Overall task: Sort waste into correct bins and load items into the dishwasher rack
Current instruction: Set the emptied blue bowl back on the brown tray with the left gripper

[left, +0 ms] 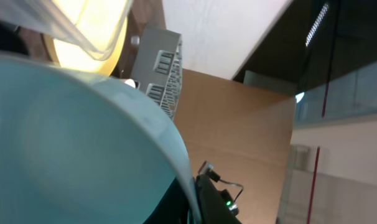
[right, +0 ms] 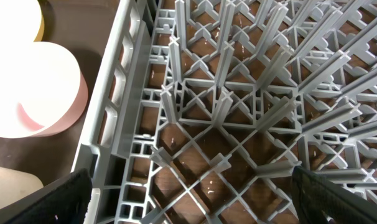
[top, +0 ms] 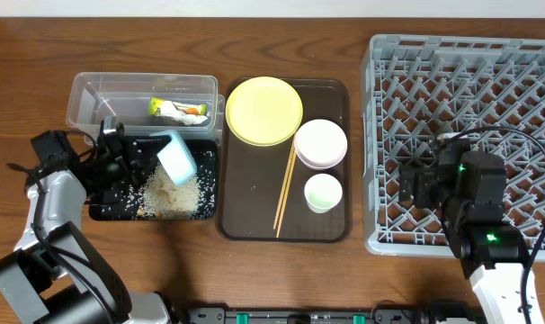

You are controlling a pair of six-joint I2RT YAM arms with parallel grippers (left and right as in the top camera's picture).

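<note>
- The dishwasher rack [top: 461, 81] stands at the right of the table with nothing loaded yet. The right hand [top: 409, 185] hovers over its near-left part, spread wide and holding nothing. If it comes down carelessly, its fingers could snag on the upright pegs.
- The dark brown serving tray [top: 254, 207] in the middle carries most of the dishes. A sideways knock from either arm could slide the whole load.
- The black tray [top: 211, 180] lies at the near left, just beside the clear tub [top: 88, 94] holding the snack wrapper [top: 176, 110]. The tray is shallow, so rice tipped fast may bounce over its rim onto the table.
- The yellow plate [top: 263, 110] lies flat at the far end of the serving tray, its edge against the white bowl [top: 320, 144]. A flat plate gives fingers little to bite on, and lifting it could jostle that bowl.
- The light blue bowl [top: 176, 158] is tilted over the black tray, gripped by the left hand [top: 145, 160], seemingly at its edge. Such a pinch on a smooth wall may slip and drop the bowl.
- The small white cup [top: 323, 192] and the chopsticks [top: 284, 189] lie nearer on the serving tray. The thin sticks could roll away or fall through the lattice.
- The rice grains [top: 171, 195] are heaped below the bowl. Sticky ones may cling inside it and ride along to the rack.
</note>
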